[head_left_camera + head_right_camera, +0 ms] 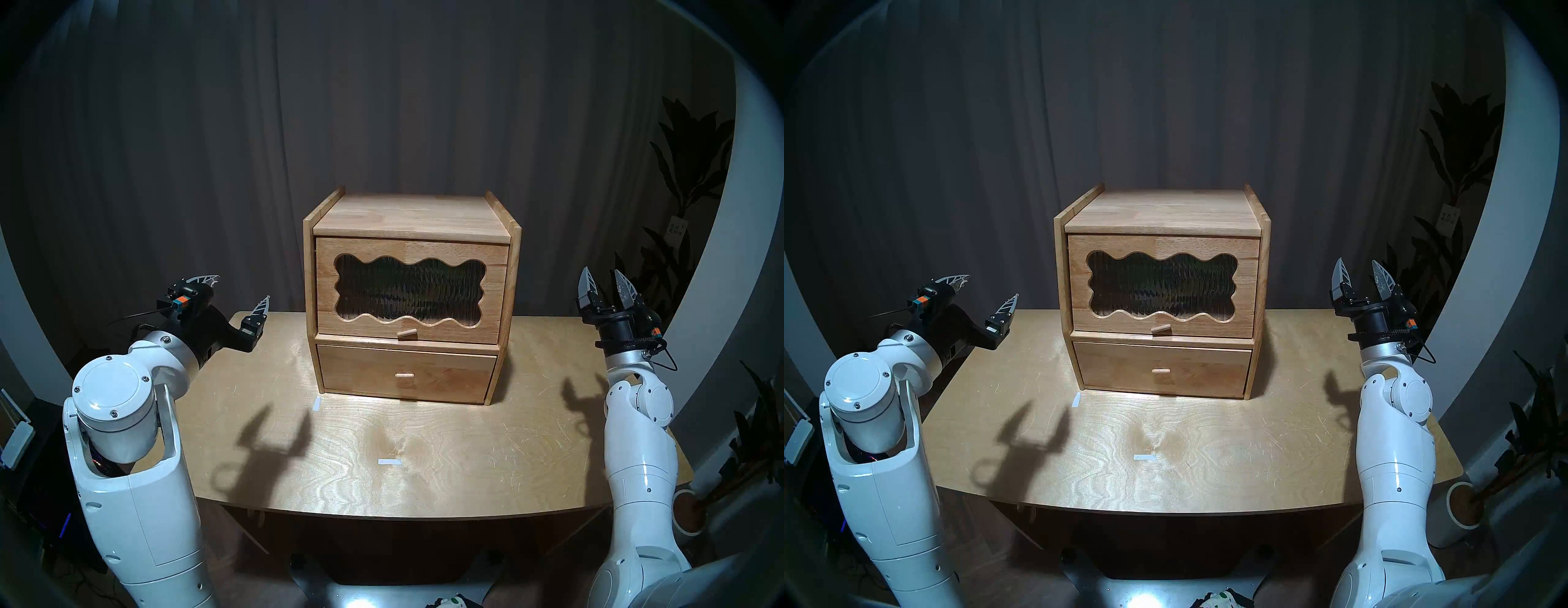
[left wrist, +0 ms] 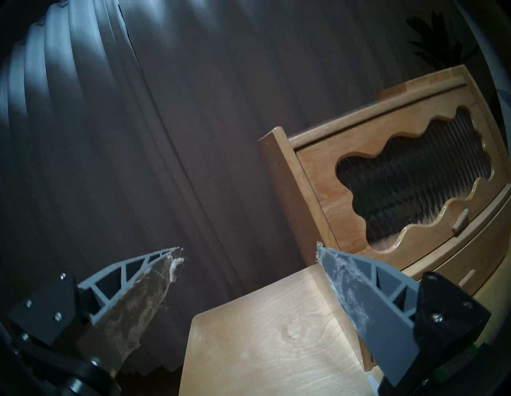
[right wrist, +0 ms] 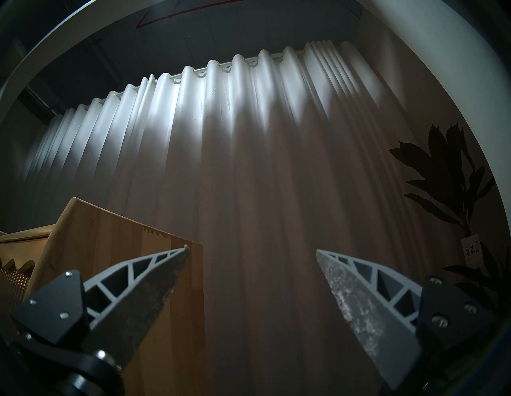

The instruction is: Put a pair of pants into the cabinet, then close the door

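The light-wood cabinet [image 1: 407, 212] [image 1: 1157, 208] stands at the back middle of the table. Its door [image 1: 492, 263] [image 2: 318, 177], with a wavy window of ribbed dark glass and a peg handle [image 1: 407, 334], lies shut against the front. The drawer [image 1: 407, 373] below is pushed in. The pair of pants is hidden; only a dark, greenish blur shows behind the glass. My left gripper [image 1: 242, 288] [image 2: 249, 246] hovers open and empty left of the cabinet. My right gripper [image 1: 601, 271] [image 3: 252, 248] is raised to its right, pointing up, open and empty.
The wooden table [image 1: 424, 446] carries two small white tape marks [image 1: 389, 462] [image 1: 316, 404]. A grey curtain hangs behind, and a dark plant [image 1: 687, 170] stands at the far right. A scrap of patterned cloth [image 1: 1221, 598] shows at the bottom edge by my base.
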Controlling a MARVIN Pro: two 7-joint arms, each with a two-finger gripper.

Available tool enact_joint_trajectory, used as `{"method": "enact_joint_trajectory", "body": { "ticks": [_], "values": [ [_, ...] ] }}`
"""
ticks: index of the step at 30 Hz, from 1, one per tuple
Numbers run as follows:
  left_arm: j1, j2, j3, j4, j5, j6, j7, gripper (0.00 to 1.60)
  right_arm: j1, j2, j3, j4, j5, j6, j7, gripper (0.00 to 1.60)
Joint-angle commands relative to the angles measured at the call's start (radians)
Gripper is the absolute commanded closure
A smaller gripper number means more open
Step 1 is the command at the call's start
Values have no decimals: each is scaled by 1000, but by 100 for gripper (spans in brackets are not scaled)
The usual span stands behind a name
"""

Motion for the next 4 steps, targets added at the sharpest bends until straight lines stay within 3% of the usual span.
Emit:
{"method": "enact_joint_trajectory", "body": {
  "ticks": [1,4],
  "values": [
    [-69,-2,-54,26,-138,-38,-57,0,11,14,10,-12,4,-7,4,0],
    [-86,-4,-78,47,-198,-49,-85,0,6,12,13,-7,6,-9,7,0]
  ]
}}
